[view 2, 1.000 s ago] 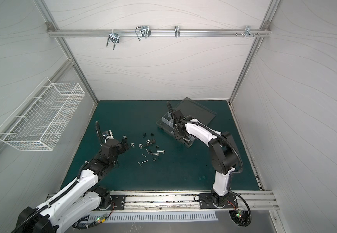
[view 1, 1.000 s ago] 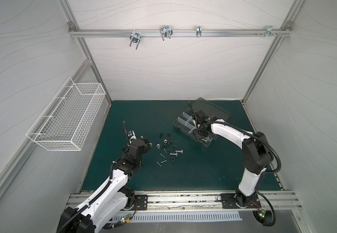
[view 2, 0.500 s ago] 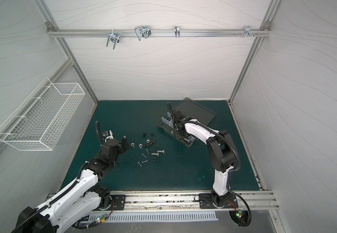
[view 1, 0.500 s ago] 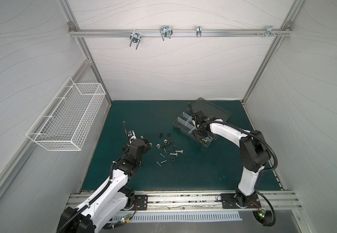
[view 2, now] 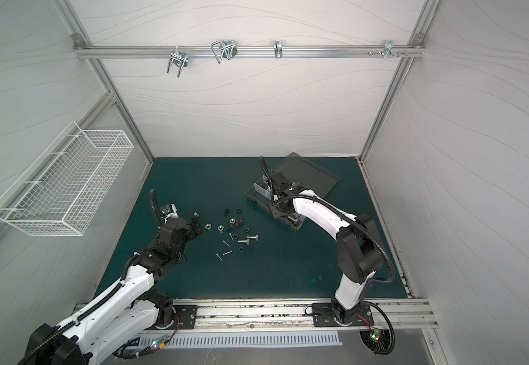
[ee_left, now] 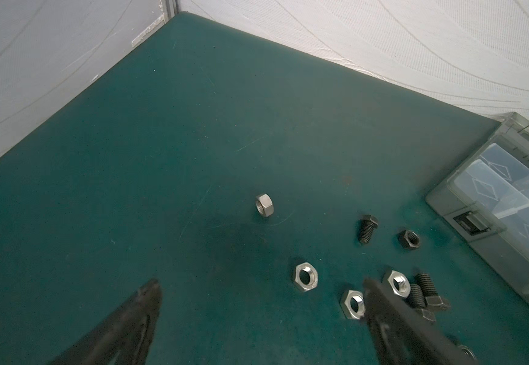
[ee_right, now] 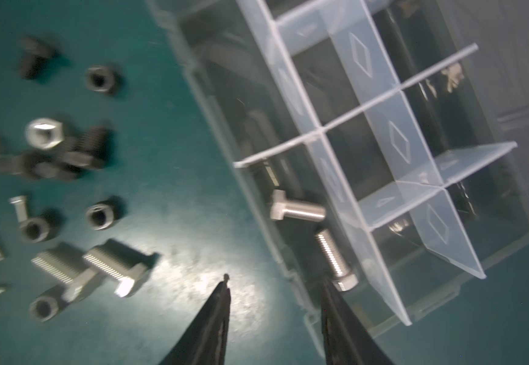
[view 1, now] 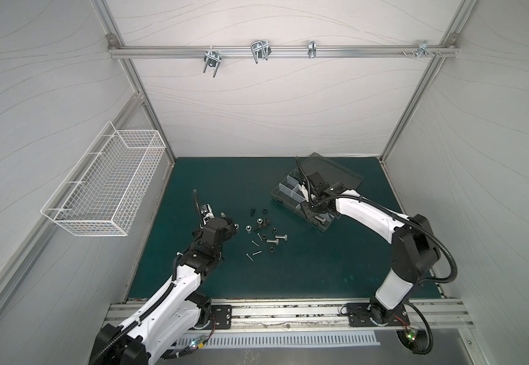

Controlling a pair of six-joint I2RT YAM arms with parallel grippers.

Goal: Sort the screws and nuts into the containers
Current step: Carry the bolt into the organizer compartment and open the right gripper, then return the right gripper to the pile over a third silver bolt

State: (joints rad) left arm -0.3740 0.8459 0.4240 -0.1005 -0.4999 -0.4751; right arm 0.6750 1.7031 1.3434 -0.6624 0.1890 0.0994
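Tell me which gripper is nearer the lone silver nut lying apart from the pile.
Left. The left gripper sits just short of the silver nut, jaws open toward it; the right gripper is beyond the pile, at the edge of the organizer box.

Nuts (ee_left: 306, 276) and screws (ee_left: 366, 229) are silver or black, the tabletop (ee_left: 162, 158) dark teal, the organizer box (ee_left: 510, 268) clear, its dividers (ee_right: 396, 139) translucent white with diamond marks.

We see a white wire basket (view 1: 105, 186) on the wall at the left of both top views, metal hooks (view 1: 259, 50) on a rail (view 1: 358, 54) near the top, and a green counter (view 1: 304, 268) at the lower middle.
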